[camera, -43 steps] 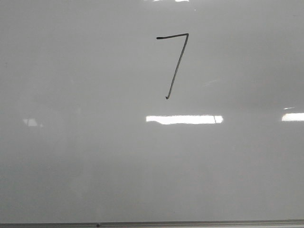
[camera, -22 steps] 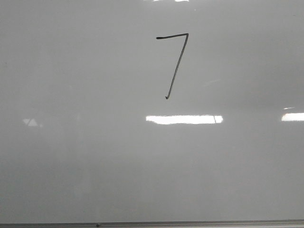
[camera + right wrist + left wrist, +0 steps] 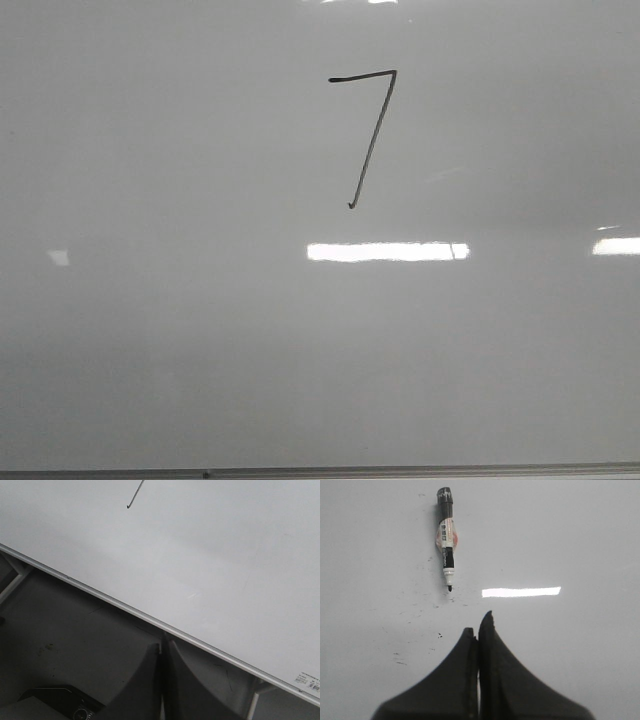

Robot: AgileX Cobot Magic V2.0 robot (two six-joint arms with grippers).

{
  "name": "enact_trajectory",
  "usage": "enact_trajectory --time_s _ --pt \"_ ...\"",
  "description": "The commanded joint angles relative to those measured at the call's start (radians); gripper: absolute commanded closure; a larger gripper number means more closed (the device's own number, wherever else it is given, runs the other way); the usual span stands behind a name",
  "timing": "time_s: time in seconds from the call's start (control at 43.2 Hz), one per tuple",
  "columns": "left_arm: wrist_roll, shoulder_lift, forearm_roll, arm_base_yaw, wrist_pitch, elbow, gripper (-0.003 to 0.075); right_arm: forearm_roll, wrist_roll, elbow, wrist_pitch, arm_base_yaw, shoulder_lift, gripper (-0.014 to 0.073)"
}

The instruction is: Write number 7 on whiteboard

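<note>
A thin black number 7 point(image 3: 367, 130) stands on the whiteboard point(image 3: 200, 330), above a bright glare bar. Its hooked lower end shows in the right wrist view point(image 3: 131, 503). No gripper shows in the front view. In the left wrist view my left gripper point(image 3: 478, 626) is shut and empty over the whiteboard point(image 3: 580, 540). An uncapped black marker point(image 3: 445, 537) lies flat on the board beyond the fingertips, apart from them, tip pointing toward the gripper. My right gripper point(image 3: 163, 647) is shut and empty, off the board over the dark surface beside the whiteboard's point(image 3: 225, 555) metal edge.
The board's thin grey metal edge point(image 3: 320, 470) runs along the near side. It crosses the right wrist view diagonally point(image 3: 150, 620), with a dark table surface point(image 3: 65, 640) beyond it. Small black ink specks point(image 3: 440, 636) dot the board near the marker.
The 7 and the board have not moved. Only a faint reflection at the board's left has shrunk slightly.
</note>
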Motion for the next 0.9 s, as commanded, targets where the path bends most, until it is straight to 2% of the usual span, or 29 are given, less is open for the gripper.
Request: enact_trajectory --time_s 0.0,0.093,0.139,0.879 --pt "-0.008 -0.014 -0.008 0.002 -0.216 0.046 0.0741 -0.011 0.000 -0.020 -0.056 -0.003 0.010 0.0662" --pt "-0.008 -0.014 -0.008 0.002 -0.290 0.097 0.0741 -0.011 0.000 -0.020 -0.056 -0.003 0.011 0.0662" --pt "-0.008 -0.014 -0.008 0.002 -0.262 0.093 0.0741 -0.011 0.000 -0.020 -0.056 -0.003 0.011 0.0662" --pt "-0.008 -0.014 -0.008 0.002 -0.283 0.096 0.0741 -0.011 0.000 -0.020 -0.054 -0.003 0.011 0.0662"
